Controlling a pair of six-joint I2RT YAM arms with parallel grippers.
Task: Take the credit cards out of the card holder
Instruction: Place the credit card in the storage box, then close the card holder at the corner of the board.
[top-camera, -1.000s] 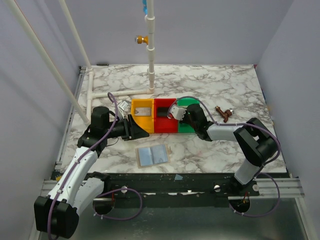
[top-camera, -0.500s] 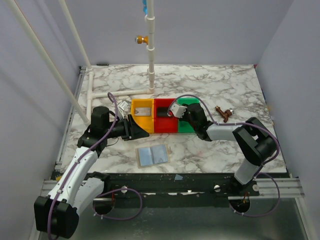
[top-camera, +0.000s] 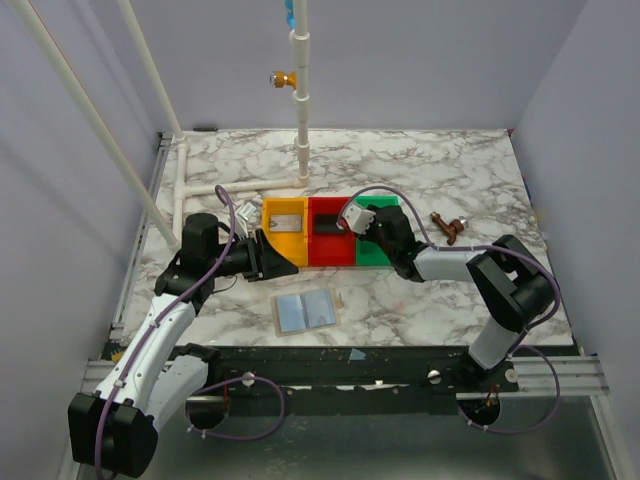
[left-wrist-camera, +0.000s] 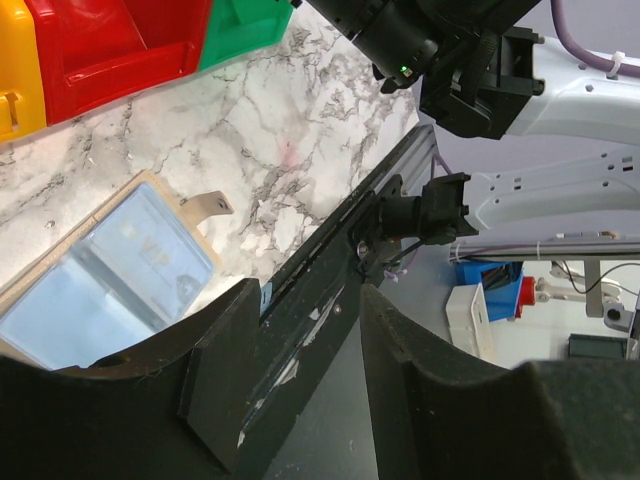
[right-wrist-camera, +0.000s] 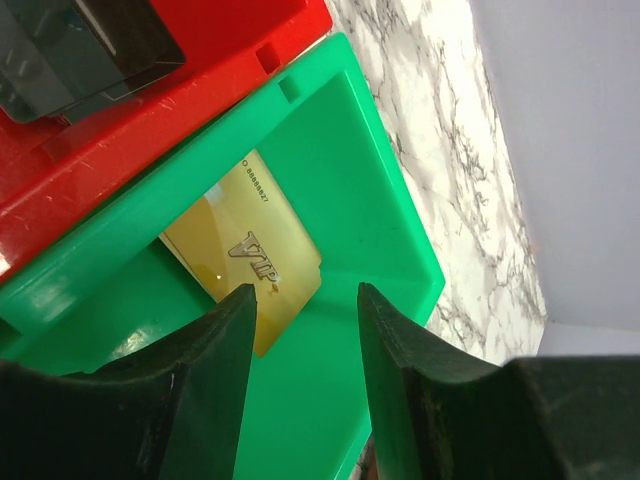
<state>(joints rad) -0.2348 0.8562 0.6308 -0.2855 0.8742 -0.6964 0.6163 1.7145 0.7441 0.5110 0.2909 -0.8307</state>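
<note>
The card holder (top-camera: 305, 311) lies open at 6 o'clock of the red tray (top-camera: 325, 232). In the left wrist view it is partly hidden behind the left gripper's (left-wrist-camera: 306, 300) spread, empty fingers. The right gripper (right-wrist-camera: 300, 300), fingers apart, hangs over the green tray (right-wrist-camera: 390, 200), one finger covering the gold card's (right-wrist-camera: 245, 250) edge.

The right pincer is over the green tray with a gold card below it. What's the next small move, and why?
Probably lift the right pincer straight up and back out of the green tray. Its fingers stand apart with nothing between them, and the gold card lies inside the tray, apparently let go, so nothing seems left to do there.
</note>
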